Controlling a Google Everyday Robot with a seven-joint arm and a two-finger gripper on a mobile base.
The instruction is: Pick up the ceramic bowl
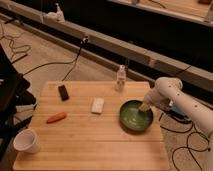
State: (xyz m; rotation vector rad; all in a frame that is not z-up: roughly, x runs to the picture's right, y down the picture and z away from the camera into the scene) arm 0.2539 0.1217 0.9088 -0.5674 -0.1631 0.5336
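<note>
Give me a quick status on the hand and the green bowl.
Hand at far right rim of the glossy dark-green ceramic bowl. Bowl sits on the wooden table. Nothing in the way.

High frontal view, table (90, 145), jaws (145, 106) right

ceramic bowl (135, 116): glossy glaze | table (90, 140): matt wood | claw (145, 106) at bowl rim

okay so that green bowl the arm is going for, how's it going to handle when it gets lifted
The ceramic bowl looks glossy, so its rim may be slippery in a pinch grip. It is wide and shallow, and the gripper is at its far right rim, so lifted by that edge it would probably tilt. It appears rigid and probably heavy for its size, and could chip if dropped on the table.
</note>
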